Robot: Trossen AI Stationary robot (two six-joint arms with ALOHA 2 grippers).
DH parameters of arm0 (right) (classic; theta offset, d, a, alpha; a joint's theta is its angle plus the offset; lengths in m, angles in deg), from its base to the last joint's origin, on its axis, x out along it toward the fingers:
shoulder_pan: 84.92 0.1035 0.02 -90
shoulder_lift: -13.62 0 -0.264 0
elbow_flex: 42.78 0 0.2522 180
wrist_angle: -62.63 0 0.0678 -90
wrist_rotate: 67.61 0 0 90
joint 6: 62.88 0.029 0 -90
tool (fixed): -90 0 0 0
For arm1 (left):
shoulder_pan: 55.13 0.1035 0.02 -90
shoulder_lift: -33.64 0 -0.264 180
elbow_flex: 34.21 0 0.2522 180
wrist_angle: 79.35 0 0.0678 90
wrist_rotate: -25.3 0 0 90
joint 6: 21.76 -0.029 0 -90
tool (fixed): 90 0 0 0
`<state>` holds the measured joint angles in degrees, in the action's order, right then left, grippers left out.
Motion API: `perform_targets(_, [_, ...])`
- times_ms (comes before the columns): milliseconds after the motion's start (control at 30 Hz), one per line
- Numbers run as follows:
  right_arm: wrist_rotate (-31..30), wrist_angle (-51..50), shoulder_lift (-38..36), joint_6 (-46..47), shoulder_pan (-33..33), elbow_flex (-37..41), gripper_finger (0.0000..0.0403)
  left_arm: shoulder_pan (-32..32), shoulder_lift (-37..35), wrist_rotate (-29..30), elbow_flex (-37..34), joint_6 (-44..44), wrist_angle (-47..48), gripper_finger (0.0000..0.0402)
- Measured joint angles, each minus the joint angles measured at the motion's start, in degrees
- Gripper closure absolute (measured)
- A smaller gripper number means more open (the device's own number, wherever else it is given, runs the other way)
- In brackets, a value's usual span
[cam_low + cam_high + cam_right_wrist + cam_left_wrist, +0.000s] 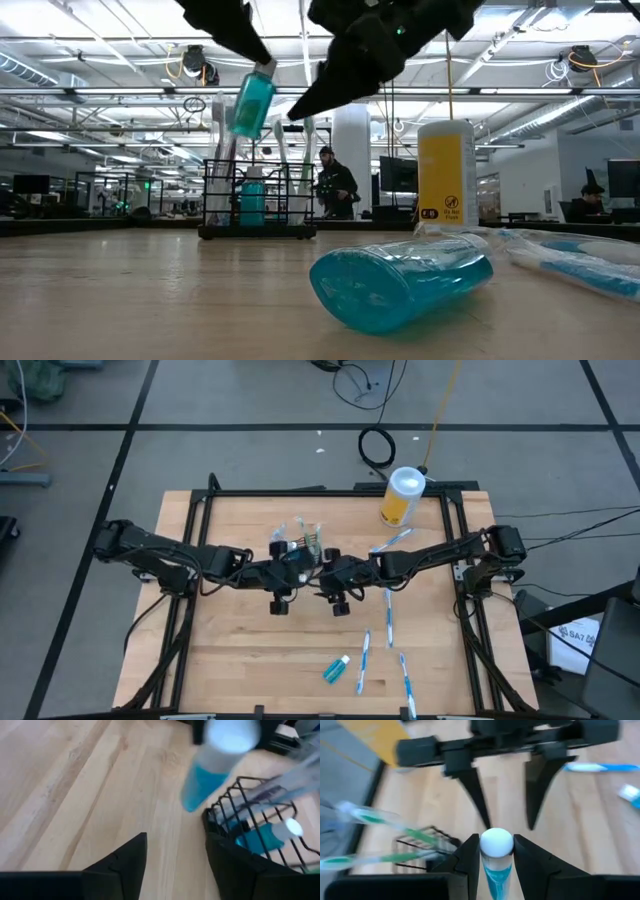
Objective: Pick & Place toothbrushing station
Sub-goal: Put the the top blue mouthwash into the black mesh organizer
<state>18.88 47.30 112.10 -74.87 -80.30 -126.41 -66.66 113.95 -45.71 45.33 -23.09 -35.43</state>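
A mouthwash bottle held up by the black caddy

The left gripper point(496, 862) squeezes a teal mouthwash bottle point(251, 102) in the air, just above the caddy point(258, 205); the right gripper point(175, 857) is beside it with fingers spread, holding nothing; another bottle point(336, 669) and toothbrushes point(388, 615) lie on the table point(240, 660).

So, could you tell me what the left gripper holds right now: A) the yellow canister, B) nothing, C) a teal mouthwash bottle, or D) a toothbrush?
C: the left gripper is clamped on a teal mouthwash bottle with a white cap, held above the black wire caddy.
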Motion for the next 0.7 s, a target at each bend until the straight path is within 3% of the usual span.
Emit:
perform_targets(233, [-8.7, -12.2, -5.8, 10.4, 0.0, 0.0, 0.0201, -0.3, -5.2, 8.9, 0.0, 0.3, 1.4, 0.0298])
perform_targets(367, [-10.1, -16.8, -8.2, 15.1, 0.1, 0.0, 0.0206, -0.3, -7.7, 12.1, -1.2, -0.6, -2.3, 0.0298])
perform_targets(700, [-9.9, -14.9, -9.2, 15.1, 0.7, 3.8, 0.0211, 1.0, -14.0, 12.1, -23.2, -3.5, -39.8, 0.0298])
